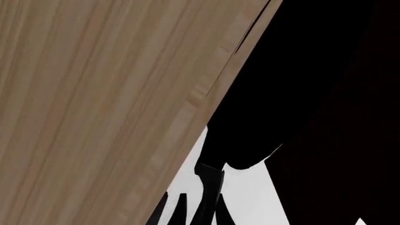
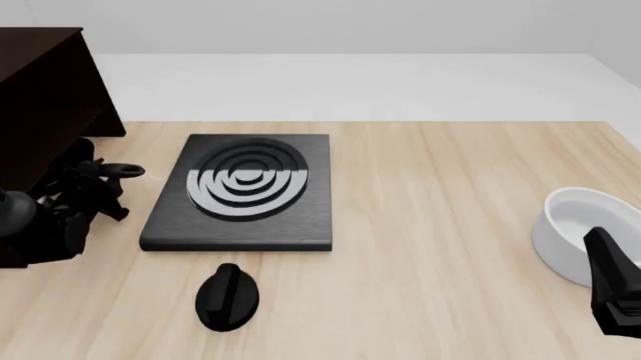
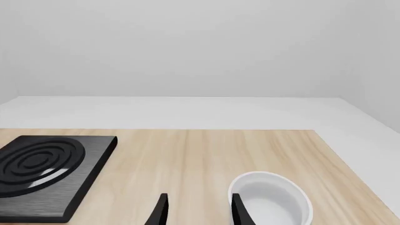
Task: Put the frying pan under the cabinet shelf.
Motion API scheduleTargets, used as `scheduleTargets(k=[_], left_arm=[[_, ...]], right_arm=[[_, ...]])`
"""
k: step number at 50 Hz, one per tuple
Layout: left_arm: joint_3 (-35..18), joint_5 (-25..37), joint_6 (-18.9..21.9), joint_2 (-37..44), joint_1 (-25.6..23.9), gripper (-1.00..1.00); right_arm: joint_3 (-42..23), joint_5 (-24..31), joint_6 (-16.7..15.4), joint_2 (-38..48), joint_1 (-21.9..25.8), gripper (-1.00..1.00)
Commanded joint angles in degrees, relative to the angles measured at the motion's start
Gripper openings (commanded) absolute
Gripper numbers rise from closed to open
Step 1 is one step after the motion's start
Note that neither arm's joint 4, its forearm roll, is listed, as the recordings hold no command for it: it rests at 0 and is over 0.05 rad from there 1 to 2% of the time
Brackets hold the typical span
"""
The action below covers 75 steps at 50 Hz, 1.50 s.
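Left claw (image 2: 100, 180): hard against the foot of the cabinet shelf (image 2: 40, 97), fingers dark on dark. Cannot tell how wide the jaws stand, nor whether anything sits between them.

Just past the fingertips, in the left wrist view, a rounded glossy black shape (image 1: 250, 140). Probably the frying pan's underside, close in by the cabinet's dark boards, though not certain. Hidden in the front view.

Judged as the placing step, near its end. To do it well:
- Go low and level along the table (image 2: 451, 187), so the rim clears the board above.
- Push fully under before letting go.
- Back out straight, without dragging the handle.

Farther out to the claw's right:
- square ringed plate (image 2: 180, 225)
- small black oval object (image 2: 228, 298)

Well apart, right claw (image 3: 198, 211): jaws parted, empty, white bowl (image 3: 275, 197) just beside one finger. Best left parked.
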Motion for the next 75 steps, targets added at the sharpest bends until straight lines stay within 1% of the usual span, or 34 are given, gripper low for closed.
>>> scheduleTargets(k=[1, 5, 6, 7, 10, 14, 15, 18, 22, 27, 29, 31, 34, 35, 36, 41, 42, 49, 52, 54, 55, 56, 59, 60, 62, 65, 67, 68, 69, 70, 72, 73, 74, 75], left_arm=[[-1.1, 10.5, 19.7, 8.1, 5.7, -1.0], [-1.3, 10.4, 20.0, 8.0, 5.3, -1.0], [-1.6, 9.1, 19.5, 8.1, 4.4, -1.0], [-1.1, 10.1, 20.0, 7.6, 4.9, 1.0], [-0.9, 8.9, 19.1, 7.9, 3.5, 1.0], [-0.3, 9.3, 19.2, 7.0, 2.3, 1.0], [0.7, 8.3, 18.5, 7.0, 1.5, 1.0], [1.6, 7.8, 18.7, 6.4, 1.3, 1.0], [4.9, 6.0, 18.2, 5.0, -0.1, 1.0], [6.0, 3.8, 17.9, 6.3, -1.2, 1.0], [7.3, 1.8, 17.7, 7.1, -2.6, 1.0], [9.1, -0.7, 15.7, 9.4, -5.8, 1.0], [10.6, -1.5, 16.0, 9.3, -6.5, 1.0], [11.3, -1.5, 17.3, 7.7, -5.4, 1.0], [13.0, -2.1, 16.3, 7.6, -7.2, 1.0], [15.1, -2.7, 16.4, 4.8, -8.1, 1.0], [16.6, -2.8, 16.3, 4.2, -8.6, 1.0], [20.9, -4.3, 17.0, 0.9, -10.9, 1.0], [22.1, -5.7, 17.2, 1.5, -12.0, 1.0], [22.6, -5.3, 17.8, 0.9, -11.8, 1.0], [23.1, -6.4, 17.5, 1.5, -12.8, 1.0], [23.6, -5.7, 18.8, 0.4, -12.0, 1.0], [25.5, -8.0, 19.0, 0.9, -13.1, 1.0], [26.2, -7.3, 19.8, 0.2, -12.6, 1.0], [26.5, -7.5, 20.1, -0.6, -12.7, 1.0], [29.5, -8.5, 21.3, -1.6, -13.5, 1.0], [30.2, -8.9, 21.7, -2.4, -13.5, 1.0], [31.3, -8.0, 22.8, -3.5, -13.9, 1.0], [31.3, -7.9, 22.8, -3.6, -13.9, 1.0], [32.2, -8.2, 23.5, -5.6, -13.3, 1.0], [34.8, -7.4, 24.7, -8.0, -13.9, 1.0], [35.1, -5.0, 26.8, -11.2, -13.0, 1.0], [37.1, -5.2, 26.8, -12.0, -14.0, 1.0], [38.2, -3.7, 28.6, -15.4, -13.4, 1.0]], right_arm=[[0.0, 0.0, 0.0, 0.0, 0.0, 1.0], [0.0, 0.0, 0.0, 0.0, 0.0, 1.0], [0.0, 0.0, 0.0, 0.0, 0.0, 1.0], [0.0, 0.0, 0.0, 0.0, 0.0, 1.0], [0.0, 0.0, 0.0, 0.0, 0.0, 1.0], [0.0, 0.0, 0.0, 0.1, 0.0, 1.0], [0.0, 0.0, 0.0, 0.0, 0.0, 1.0], [0.0, 0.0, 0.0, 0.0, 0.0, 1.0], [0.0, 0.0, 0.0, 0.0, 0.0, 1.0], [0.0, 0.0, 0.0, 0.0, 0.0, 1.0], [0.0, 0.0, 0.0, 0.0, 0.0, 1.0], [0.0, 0.0, 0.0, 0.0, 0.0, 1.0], [0.0, 0.0, 0.0, 0.0, 0.0, 1.0], [0.0, 0.0, 0.0, 0.0, 0.0, 1.0], [0.0, 0.0, 0.0, 0.0, 0.0, 1.0], [0.0, 0.0, 0.0, 0.0, 0.0, 1.0], [0.0, 0.0, 0.0, 0.0, 0.0, 1.0], [0.0, 0.0, 0.0, 0.0, 0.0, 1.0], [0.0, 0.0, 0.0, 0.0, 0.0, 1.0], [0.0, 0.0, 0.0, 0.0, 0.0, 1.0], [0.0, 0.0, 0.0, 0.0, 0.0, 1.0], [0.0, 0.0, 0.0, 0.0, 0.0, 1.0], [0.0, 0.0, 0.0, 0.0, 0.0, 1.0], [0.0, 0.0, 0.0, 0.0, 0.0, 1.0], [0.0, 0.0, 0.0, 0.0, 0.0, 1.0], [0.0, 0.0, 0.0, 0.0, 0.0, 1.0], [0.0, 0.0, 0.0, 0.0, 0.0, 1.0], [0.0, 0.0, 0.0, 0.0, 0.0, 1.0], [0.0, 0.0, 0.0, 0.0, 0.0, 1.0], [0.0, 0.0, 0.0, 0.0, 0.0, 1.0], [0.0, 0.0, 0.0, 0.0, 0.0, 1.0], [0.0, 0.0, 0.0, 0.0, 0.0, 1.0], [0.0, 0.0, 0.0, 0.0, 0.0, 1.0], [0.0, 0.0, 0.0, 0.0, 0.0, 1.0]])
